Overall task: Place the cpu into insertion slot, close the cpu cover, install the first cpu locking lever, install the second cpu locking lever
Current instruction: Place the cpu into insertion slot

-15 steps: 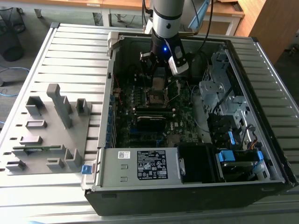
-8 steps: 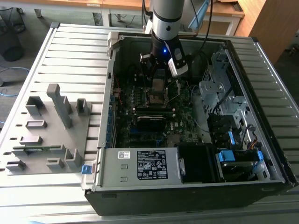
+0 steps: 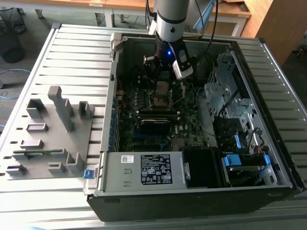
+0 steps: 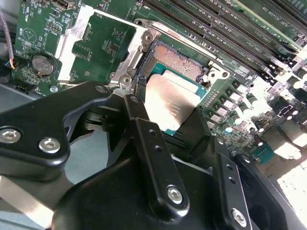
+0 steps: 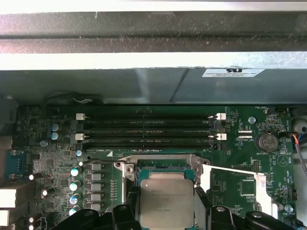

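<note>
While it hung over the green board (image 4: 38, 24), gripper (image 4: 165, 120) was clamped on the cpu (image 4: 170, 98), chip tilted just above insertion slot (image 4: 180, 62). Cpu cover (image 4: 72, 36) lay swung open beside slot.

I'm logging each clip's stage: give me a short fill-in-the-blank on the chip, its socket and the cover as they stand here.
The claw is shut on the ____.
The chip hangs over the square ____, not seated in it.
The silver cover frame is flipped ____, baring gold contacts.
Missing words: chip; socket; open.
</note>
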Robot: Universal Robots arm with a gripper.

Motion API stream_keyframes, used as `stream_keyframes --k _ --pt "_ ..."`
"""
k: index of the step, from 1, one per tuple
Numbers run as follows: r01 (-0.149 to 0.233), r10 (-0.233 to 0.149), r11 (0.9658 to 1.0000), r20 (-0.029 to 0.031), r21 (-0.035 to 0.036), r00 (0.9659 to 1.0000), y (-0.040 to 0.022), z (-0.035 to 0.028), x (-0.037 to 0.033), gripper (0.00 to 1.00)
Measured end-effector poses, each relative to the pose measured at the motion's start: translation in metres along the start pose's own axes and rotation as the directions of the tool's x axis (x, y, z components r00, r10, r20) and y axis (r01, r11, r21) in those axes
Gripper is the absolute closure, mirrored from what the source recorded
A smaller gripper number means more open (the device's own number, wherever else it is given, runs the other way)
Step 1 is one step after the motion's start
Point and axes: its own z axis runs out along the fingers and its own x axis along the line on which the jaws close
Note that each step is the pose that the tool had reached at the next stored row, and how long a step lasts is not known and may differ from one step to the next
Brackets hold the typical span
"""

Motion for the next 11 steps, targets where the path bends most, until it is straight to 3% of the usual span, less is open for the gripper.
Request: stream_keyframes --k 11 --pt "-0.016 0.016 0.9999 0.0015 0.0002 0.9999 0.0000 0.0003 0.0000 0.46"
